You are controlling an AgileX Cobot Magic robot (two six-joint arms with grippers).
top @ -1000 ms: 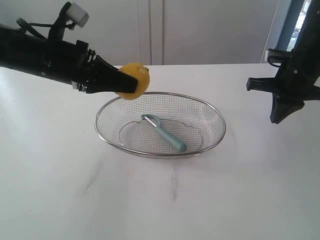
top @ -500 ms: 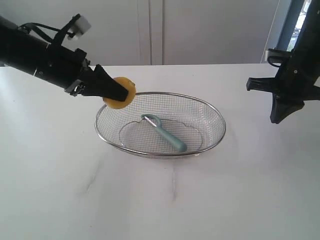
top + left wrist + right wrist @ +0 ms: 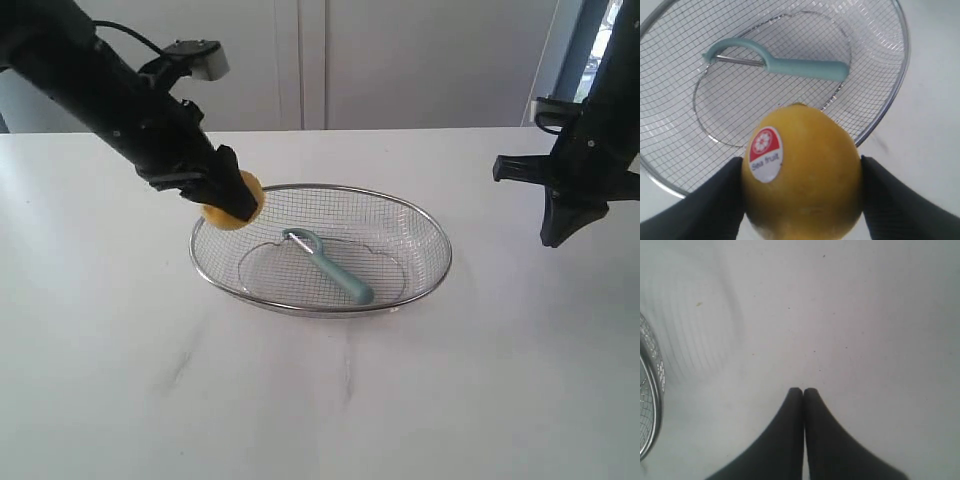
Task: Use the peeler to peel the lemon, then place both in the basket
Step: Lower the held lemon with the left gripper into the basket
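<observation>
Lemon (image 3: 802, 172): held in the air over the left rim of the basket (image 3: 320, 186), just inside the edge and clear of the mesh floor.
Left gripper (image 3: 802, 200): clamped on the lemon, one dark finger (image 3: 715, 200) on each flank, jaws standing wide around its girth.
Lemon, handling: we judge it firm and fairly light. The rind is waxy and round, so it could roll or slip under a pinch off centre. The hold across the waist looks right to us. It should take a short drop onto the mesh, but may roll.
Lemon, axis: the small nub end points away from the wrist, toward the basket. We read the long axis as running along the gripper's reach, tilted downward. The sticker faces the wrist camera. The rind that shows looks whole.
Peeler (image 3: 328, 265): lies flat on the basket floor, well apart from the lemon.
Peeler, axis: it runs diagonally in the exterior view, with the looped blade head toward the lemon's side and the teal handle end toward the near right.
Peeler, handling: stiff, light and slim. We would take it by the handle, away from the blade.
Right gripper (image 3: 553, 238): jaws pressed together on nothing, hanging above the table (image 3: 100, 380) to the right of the basket.
</observation>
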